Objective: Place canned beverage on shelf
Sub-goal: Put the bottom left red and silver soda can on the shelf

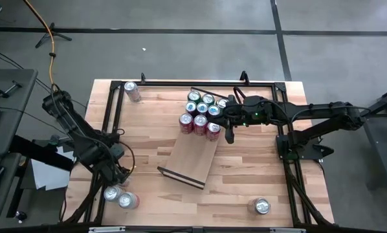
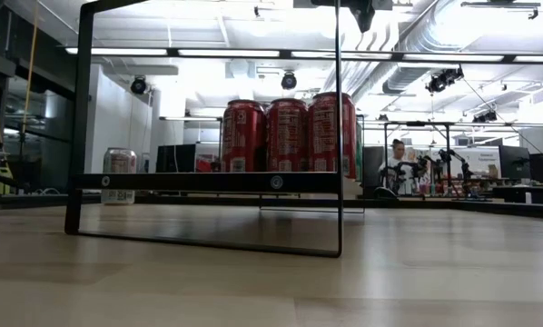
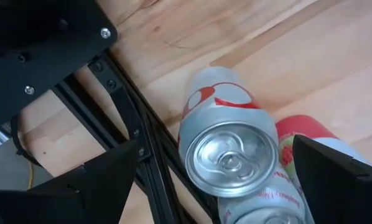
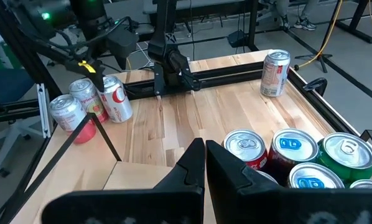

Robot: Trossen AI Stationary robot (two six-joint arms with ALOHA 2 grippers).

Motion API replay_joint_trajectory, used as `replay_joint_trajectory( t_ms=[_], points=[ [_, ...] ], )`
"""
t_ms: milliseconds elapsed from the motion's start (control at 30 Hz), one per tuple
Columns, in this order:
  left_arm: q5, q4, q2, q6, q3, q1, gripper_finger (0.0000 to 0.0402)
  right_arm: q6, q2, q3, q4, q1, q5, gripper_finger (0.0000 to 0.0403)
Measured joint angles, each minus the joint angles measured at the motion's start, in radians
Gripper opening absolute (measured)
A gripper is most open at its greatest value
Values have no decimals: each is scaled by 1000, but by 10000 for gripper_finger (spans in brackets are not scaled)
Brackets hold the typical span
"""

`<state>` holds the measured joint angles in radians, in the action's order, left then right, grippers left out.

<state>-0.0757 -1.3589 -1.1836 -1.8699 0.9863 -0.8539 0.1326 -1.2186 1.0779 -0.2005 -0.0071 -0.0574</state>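
Observation:
The shelf (image 1: 192, 158) is a light-wood board lying slantwise mid-table, with a dark rail (image 2: 208, 182) at its short end. Several red, blue and green cans (image 1: 202, 113) stand on its far end (image 4: 292, 149). Near the table's left front corner stand three silver-and-red cans (image 1: 120, 197). My left gripper (image 1: 119, 175) hangs open above them, pointing down. Its fingers (image 3: 111, 177) are just above one upright can (image 3: 229, 149) without touching it. My right gripper (image 1: 230, 134) waits shut above the shelf's right side, beside the standing cans (image 4: 204, 158).
A lone can (image 1: 132, 90) stands at the far left corner and another (image 1: 263, 206) near the right front edge. A black frame rail (image 3: 142, 143) runs along the table edge close to the left-front cans. Bare wood lies between those cans and the shelf.

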Motion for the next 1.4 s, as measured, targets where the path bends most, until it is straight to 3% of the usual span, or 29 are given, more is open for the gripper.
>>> replay_joint_trajectory(
  t_ms=[633, 900, 1400],
  points=[
    [-55, 55, -168, 89, 0, 0, 349, -2, 0, 0, -2, 0, -51, 0],
    [-114, 259, -164, 101, -110, 1, 348, -2, 0, 0, -2, 0, -51, 0],
    [-65, 262, -164, 94, -145, 3, 349, -2, 0, 0, -2, 0, -52, 0]
  ],
)
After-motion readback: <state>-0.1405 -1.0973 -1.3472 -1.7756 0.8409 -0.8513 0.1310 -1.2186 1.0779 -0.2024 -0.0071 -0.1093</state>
